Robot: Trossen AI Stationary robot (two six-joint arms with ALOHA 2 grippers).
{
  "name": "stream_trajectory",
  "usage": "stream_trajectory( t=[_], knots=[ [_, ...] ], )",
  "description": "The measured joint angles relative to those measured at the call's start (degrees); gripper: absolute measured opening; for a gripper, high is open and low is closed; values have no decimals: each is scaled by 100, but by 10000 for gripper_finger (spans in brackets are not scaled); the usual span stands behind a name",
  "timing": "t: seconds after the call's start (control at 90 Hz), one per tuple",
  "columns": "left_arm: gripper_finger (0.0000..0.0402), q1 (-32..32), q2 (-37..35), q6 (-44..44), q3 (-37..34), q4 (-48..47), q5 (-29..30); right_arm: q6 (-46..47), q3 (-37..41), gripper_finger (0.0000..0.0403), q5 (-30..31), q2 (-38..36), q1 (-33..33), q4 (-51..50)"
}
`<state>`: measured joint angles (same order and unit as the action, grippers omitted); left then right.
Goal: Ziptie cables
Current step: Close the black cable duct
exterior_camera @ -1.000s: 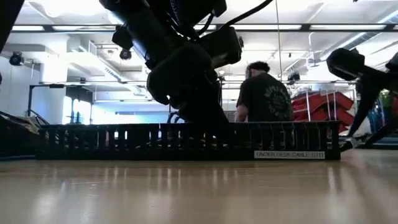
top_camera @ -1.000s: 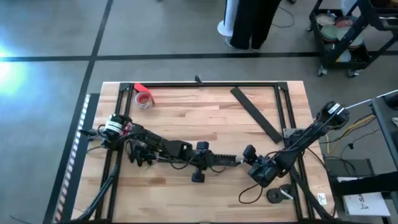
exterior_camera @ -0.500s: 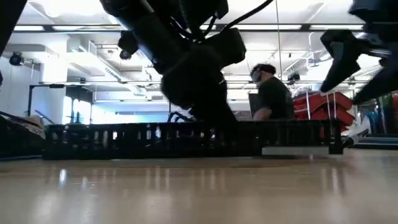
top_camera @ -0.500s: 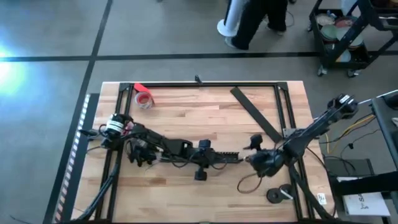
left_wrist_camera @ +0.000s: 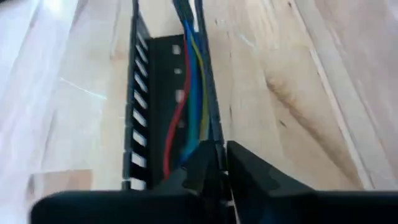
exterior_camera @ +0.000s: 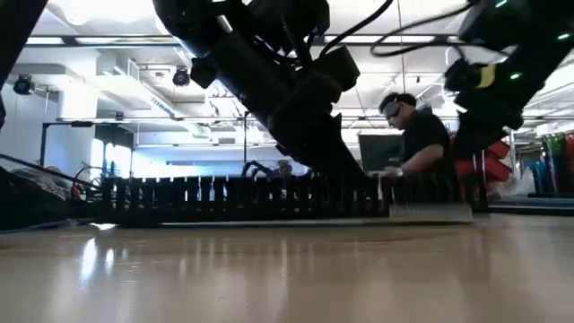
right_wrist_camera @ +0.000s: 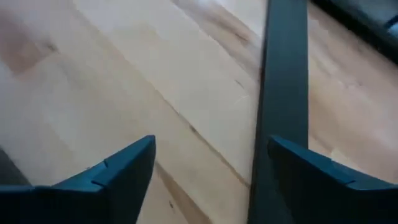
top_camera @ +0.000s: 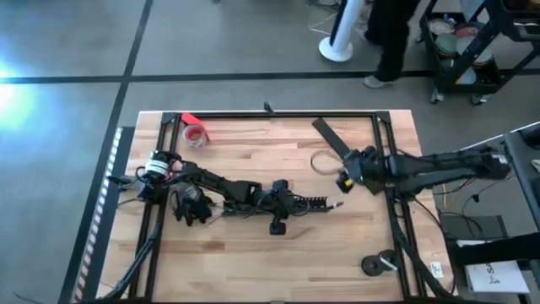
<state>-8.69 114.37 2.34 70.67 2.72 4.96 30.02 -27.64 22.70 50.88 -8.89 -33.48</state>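
Observation:
A black slotted cable duct [top_camera: 319, 203] lies on the wooden table near the middle. It also shows across the low view [exterior_camera: 269, 197]. Red, blue, yellow and green cables [left_wrist_camera: 189, 93] run along inside it. My left gripper [top_camera: 294, 205] [left_wrist_camera: 222, 165] is shut partway along the duct, right of its middle. My right gripper [top_camera: 340, 175] [right_wrist_camera: 211, 168] stands open over the table's right part, above a wide flat black strip [right_wrist_camera: 285, 74]. Nothing is between its fingers. The ziptie does not show in any view. My left gripper pinches the duct's thin side wall [left_wrist_camera: 212, 127] between its two fingers, at the duct's near part in the wrist view. The fingers lie along the duct, low over the table. Whether the cables beside the wall are pinched too, I cannot tell. The duct rests on the table.
A wide flat black strip [top_camera: 331, 138] lies slanted at the far right. A red tape roll [top_camera: 196, 133] sits at the far left. Black frame rails [top_camera: 278, 115] border the table. Small round dark parts [top_camera: 371, 264] lie at the near right. A person [exterior_camera: 421, 144] stands beyond the table.
My right gripper has swung from the table's near right up and toward the far edge, ending over the flat strip. My left gripper has shifted a little toward the right and far edges. The duct has slid with it and turned slightly.

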Motion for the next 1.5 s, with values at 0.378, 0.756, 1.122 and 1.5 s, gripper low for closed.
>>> stream_trajectory(
  t=[0.378, 0.756, 1.122, 1.5],
  knots=[
    [146, -144, -593, 28, 83, -238, 324, -1440, 0, 355, -1168, 1487, -2893, 1764],
    [132, -785, -1260, 25, -267, -296, 366, -2655, -249, 355, -1848, 3387, -3580, 3251],
    [91, -1049, -1534, -2, -554, -488, 867, -2553, -239, 243, -2095, 3957, -3448, 3809],
    [75, -1045, -2007, -293, -549, -681, 1108, -2775, -97, 225, -2163, 4005, -2093, 4525]
  ],
)
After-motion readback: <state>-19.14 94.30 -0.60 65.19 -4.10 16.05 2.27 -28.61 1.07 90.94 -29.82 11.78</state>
